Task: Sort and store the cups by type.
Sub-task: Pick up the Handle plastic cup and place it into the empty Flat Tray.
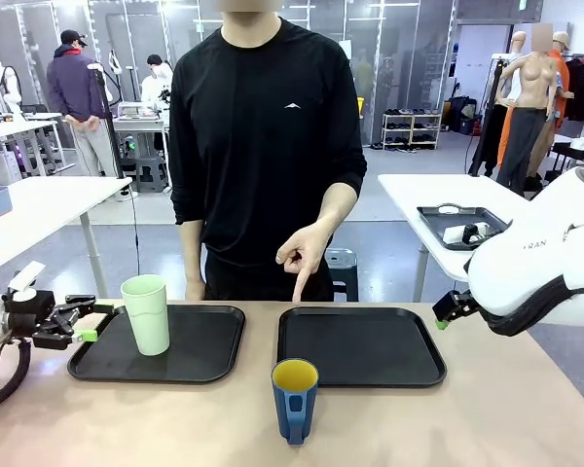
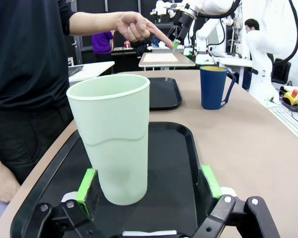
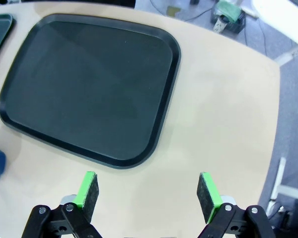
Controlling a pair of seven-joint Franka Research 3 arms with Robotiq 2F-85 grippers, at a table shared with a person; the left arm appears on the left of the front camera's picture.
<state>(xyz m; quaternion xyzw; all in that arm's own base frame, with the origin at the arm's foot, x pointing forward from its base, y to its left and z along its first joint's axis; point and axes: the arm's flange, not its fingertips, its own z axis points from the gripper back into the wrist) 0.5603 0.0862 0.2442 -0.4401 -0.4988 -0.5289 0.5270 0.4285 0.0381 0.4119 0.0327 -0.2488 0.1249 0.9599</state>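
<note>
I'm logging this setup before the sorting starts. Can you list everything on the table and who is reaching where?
tumbler: one, pale mint green, standing upright on the left tray
mug: one, dark blue with a yellow inside, on the bare table in front of the left end of the right tray
left tray: one, black, holds the tumbler
right tray: one, black, nothing on it
table: one, tan, under everything
person's hand: one, index finger pointing down at the right tray
left gripper: black with green pads, open, beside the tumbler
right gripper: black with green pads, open, above the bare table next to the right tray
</note>
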